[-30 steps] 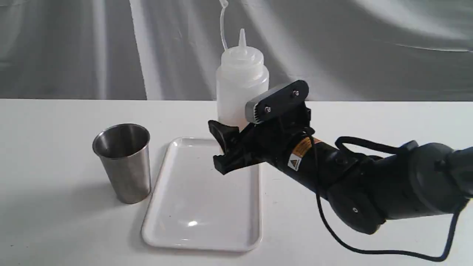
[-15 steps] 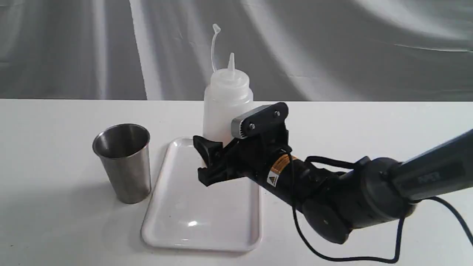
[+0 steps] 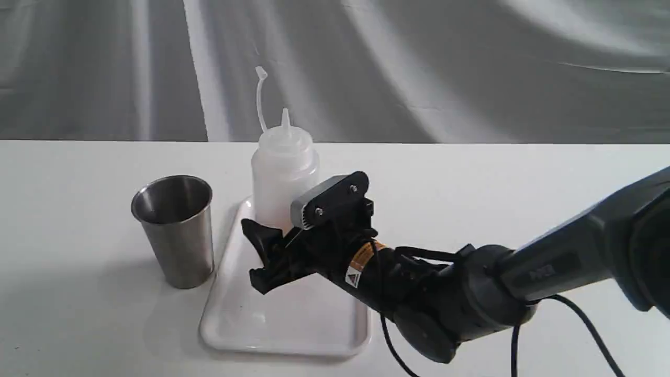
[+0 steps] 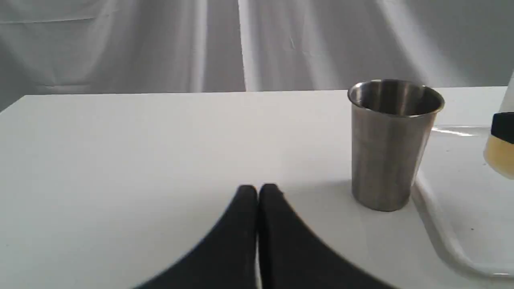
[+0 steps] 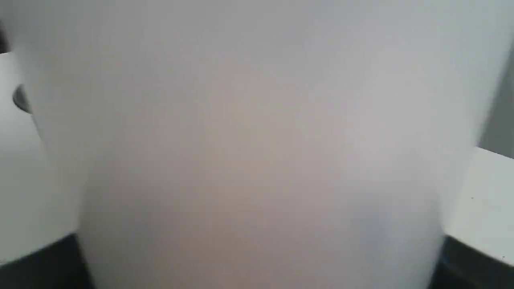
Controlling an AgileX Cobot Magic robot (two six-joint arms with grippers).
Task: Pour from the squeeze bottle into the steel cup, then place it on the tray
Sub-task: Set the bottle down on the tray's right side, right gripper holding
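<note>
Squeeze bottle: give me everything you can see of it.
The squeeze bottle is a translucent whitish plastic cylinder with a pointed nozzle and a thin cap strap arcing above it, cap off the tip. Amber liquid shows at its bottom in the left wrist view. It is upright over the far end of the tray, gripped low on its body by the right hand. Whether its base touches the tray is hidden.
</note>
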